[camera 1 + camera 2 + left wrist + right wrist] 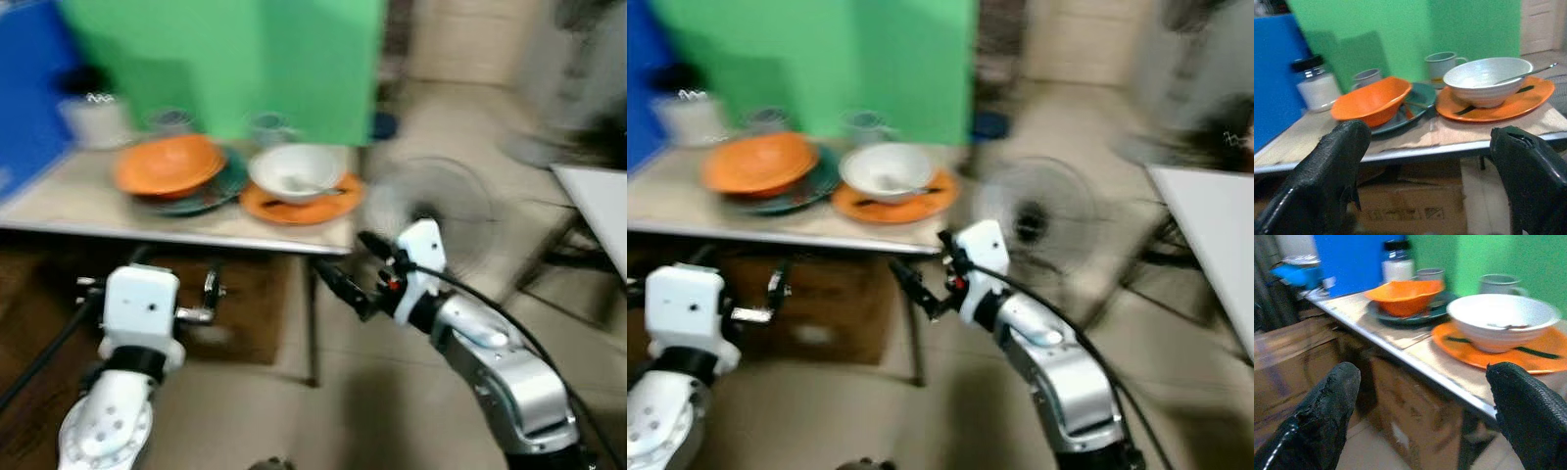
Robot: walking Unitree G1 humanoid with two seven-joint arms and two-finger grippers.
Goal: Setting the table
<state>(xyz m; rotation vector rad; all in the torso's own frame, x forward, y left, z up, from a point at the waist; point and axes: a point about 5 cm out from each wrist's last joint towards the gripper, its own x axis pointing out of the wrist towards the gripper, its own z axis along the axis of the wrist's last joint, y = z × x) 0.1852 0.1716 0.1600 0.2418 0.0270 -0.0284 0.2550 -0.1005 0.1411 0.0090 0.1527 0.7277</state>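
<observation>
A low table [88, 201] stands ahead of me against a green backdrop. On it an orange bowl [168, 164] rests tilted on a teal plate [223, 186]. Beside them a white bowl [297, 171] with a spoon [1525, 73] in it sits on an orange plate [294, 209]. Two mugs [171, 120] [269, 125] and a black-lidded jar [96, 117] stand behind. My left gripper [208, 299] is open in front of the table's front edge. My right gripper [345, 266] is open too, in front of the table's right corner. Nothing is between either pair of fingers.
A cardboard box [250, 304] sits under the table. A floor fan [431, 211] stands just right of the table, behind my right arm. A white tabletop edge [598, 201] is at the far right. A blue panel [29, 88] rises at the back left.
</observation>
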